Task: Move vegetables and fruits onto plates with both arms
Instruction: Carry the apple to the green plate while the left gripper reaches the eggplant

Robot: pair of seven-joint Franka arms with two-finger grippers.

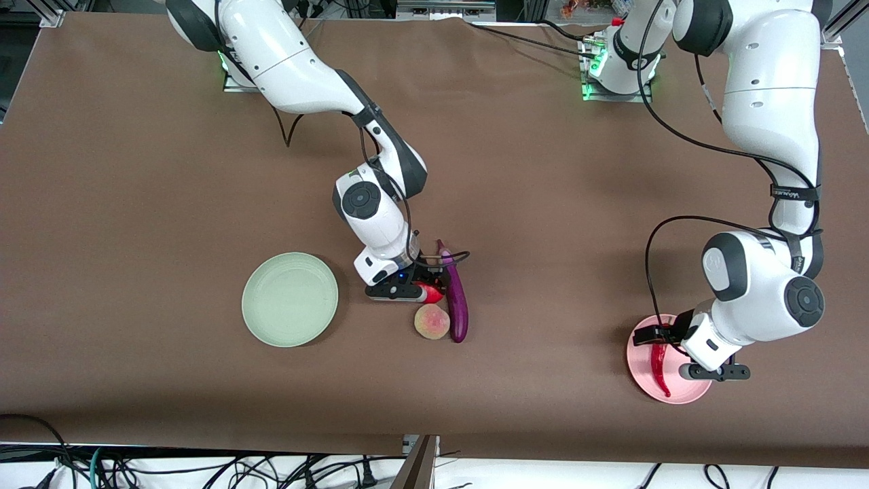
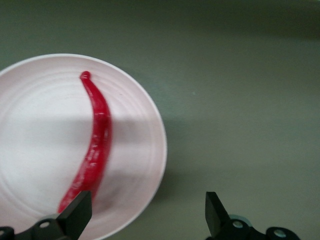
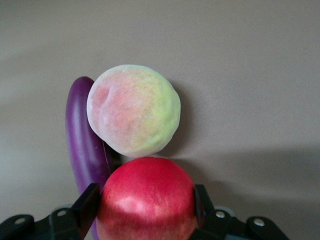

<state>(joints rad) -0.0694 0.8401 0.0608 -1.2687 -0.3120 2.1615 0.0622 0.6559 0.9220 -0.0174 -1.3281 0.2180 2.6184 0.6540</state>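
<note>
Brown table [image 1: 543, 204] | 2 plates | 1 chili pepper [image 1: 659, 367] | 1 pomegranate [image 3: 146, 200] in right end effector [image 3: 145, 202]

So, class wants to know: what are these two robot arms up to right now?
They are sorting produce onto plates. The right gripper is closed around the pomegranate, beside the peach and eggplant; the green plate holds nothing yet. The left gripper hangs open over the pink plate, where the chili pepper already lies.

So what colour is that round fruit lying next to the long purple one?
The peach is pinkish with yellow-green patches, clearest in the right wrist view.
</note>
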